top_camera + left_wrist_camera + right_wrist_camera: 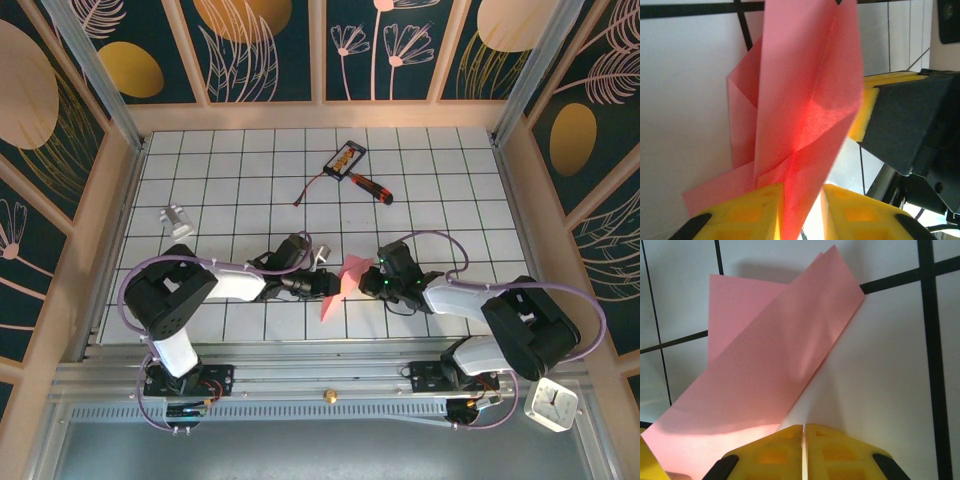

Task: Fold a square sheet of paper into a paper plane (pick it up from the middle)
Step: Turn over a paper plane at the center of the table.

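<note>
One small silver metal piece [172, 218] lies far left on the white gridded counter [450, 200]. Next comes my left gripper [332, 284] [804, 210], its jaws narrowed around the lower folds of the one pink paper sheet [350, 268] [805, 100] [770, 365]. A sliver of light shows beside one pad, so I cannot tell whether it truly pinches. The sheet, folded in several layers, stands tilted off the counter between my two grippers. Further back lie one thin dark cord [310, 188], one black-and-orange card [346, 158] and one red-handled screwdriver [372, 186]. My right gripper [370, 281] [804, 440] has its jaws pressed together, the sheet's edge running up to their tips. One white clock [550, 404] sits far right, off the counter.
</note>
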Action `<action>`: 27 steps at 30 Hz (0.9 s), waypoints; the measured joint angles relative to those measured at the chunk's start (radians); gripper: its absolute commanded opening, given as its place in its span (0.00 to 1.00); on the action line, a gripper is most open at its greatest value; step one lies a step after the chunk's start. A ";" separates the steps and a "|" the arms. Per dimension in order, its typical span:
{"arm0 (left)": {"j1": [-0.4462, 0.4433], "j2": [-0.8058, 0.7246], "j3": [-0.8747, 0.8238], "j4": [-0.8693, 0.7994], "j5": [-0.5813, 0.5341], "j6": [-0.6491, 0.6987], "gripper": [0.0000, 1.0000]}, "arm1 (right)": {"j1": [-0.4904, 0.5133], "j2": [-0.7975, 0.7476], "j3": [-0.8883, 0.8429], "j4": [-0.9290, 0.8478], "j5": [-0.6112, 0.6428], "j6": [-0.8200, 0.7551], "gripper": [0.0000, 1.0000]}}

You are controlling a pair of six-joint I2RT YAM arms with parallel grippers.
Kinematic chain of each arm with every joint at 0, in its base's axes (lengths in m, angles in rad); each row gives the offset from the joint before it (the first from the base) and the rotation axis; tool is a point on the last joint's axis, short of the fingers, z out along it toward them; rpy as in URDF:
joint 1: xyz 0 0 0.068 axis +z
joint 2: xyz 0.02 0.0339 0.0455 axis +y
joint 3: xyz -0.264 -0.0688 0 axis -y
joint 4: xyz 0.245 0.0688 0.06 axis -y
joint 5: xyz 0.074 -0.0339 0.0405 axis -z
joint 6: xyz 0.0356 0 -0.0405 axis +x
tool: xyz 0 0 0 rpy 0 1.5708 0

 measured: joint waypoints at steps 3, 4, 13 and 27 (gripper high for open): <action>-0.005 0.013 0.025 -0.016 -0.005 0.013 0.07 | 0.000 0.000 -0.001 0.003 0.000 0.003 0.11; -0.005 0.015 0.037 -0.026 -0.007 0.024 0.04 | 0.000 0.000 -0.001 0.003 0.000 0.003 0.11; -0.007 -0.179 0.119 -0.368 -0.364 0.163 0.00 | -0.082 -0.138 0.004 -0.105 -0.009 -0.058 0.19; -0.153 0.025 0.320 -0.682 -0.826 0.214 0.27 | -0.238 -0.235 0.068 -0.220 -0.023 -0.169 0.23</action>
